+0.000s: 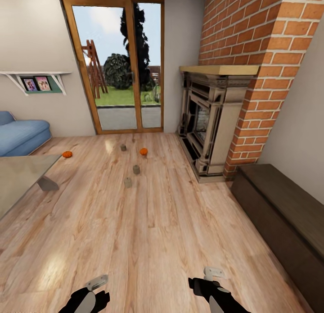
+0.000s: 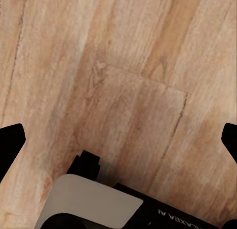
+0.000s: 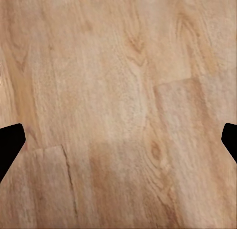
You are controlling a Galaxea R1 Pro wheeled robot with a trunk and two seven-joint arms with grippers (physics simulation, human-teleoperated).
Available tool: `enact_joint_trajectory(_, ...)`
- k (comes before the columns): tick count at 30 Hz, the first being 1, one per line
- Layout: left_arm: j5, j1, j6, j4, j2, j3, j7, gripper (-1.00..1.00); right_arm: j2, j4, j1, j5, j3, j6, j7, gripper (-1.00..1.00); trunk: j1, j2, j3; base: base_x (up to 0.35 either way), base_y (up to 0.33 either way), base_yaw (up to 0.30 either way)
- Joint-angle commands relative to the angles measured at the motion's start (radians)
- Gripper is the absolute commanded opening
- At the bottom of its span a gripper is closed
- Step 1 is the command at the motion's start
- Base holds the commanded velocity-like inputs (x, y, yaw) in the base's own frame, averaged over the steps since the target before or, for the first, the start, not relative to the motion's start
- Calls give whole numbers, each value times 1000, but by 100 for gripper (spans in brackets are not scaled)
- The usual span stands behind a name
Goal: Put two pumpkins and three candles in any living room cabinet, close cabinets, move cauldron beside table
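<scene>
Two orange pumpkins lie far ahead on the wood floor, one (image 1: 67, 154) near the table's corner and one (image 1: 143, 151) toward the fireplace. Three grey-tan candles (image 1: 123, 147) (image 1: 136, 170) (image 1: 128, 182) stand between them. The long dark brown cabinet (image 1: 279, 214) runs along the right wall with its fronts closed. The grey-topped table (image 1: 18, 178) is at the left. My left gripper (image 1: 90, 297) (image 2: 118, 140) and right gripper (image 1: 209, 286) (image 3: 118, 140) hang low at the near edge, both open over bare floor, far from every object. The cauldron is out of view.
An ornate fireplace (image 1: 211, 124) under a brick chimney stands right of centre. A blue sofa (image 1: 20, 135) sits behind the table. Glass patio doors (image 1: 118, 65) fill the far wall, with a small shelf of photos (image 1: 38, 81) to their left. Open floor lies between me and the objects.
</scene>
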Motion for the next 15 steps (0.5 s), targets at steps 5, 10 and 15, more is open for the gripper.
enact_joint_trajectory(5, 9, -1, -1, -2, 1, -5, 9, 100, -1, -2, 0, -12, 8, 3, -8, 100, 19, -36, -16, 0, 0, 16)
enact_joint_trajectory(10, 9, -1, -2, -1, 0, -6, 9, 100, 0, -2, 0, -10, 8, 3, -8, 100, 38, -71, -31, 0, 0, 1)
enact_joint_trajectory(15, 9, -1, -8, -1, 0, -7, 9, 100, 0, -2, 0, -8, 8, 3, -7, 100, 50, -92, -41, 0, 0, 0)
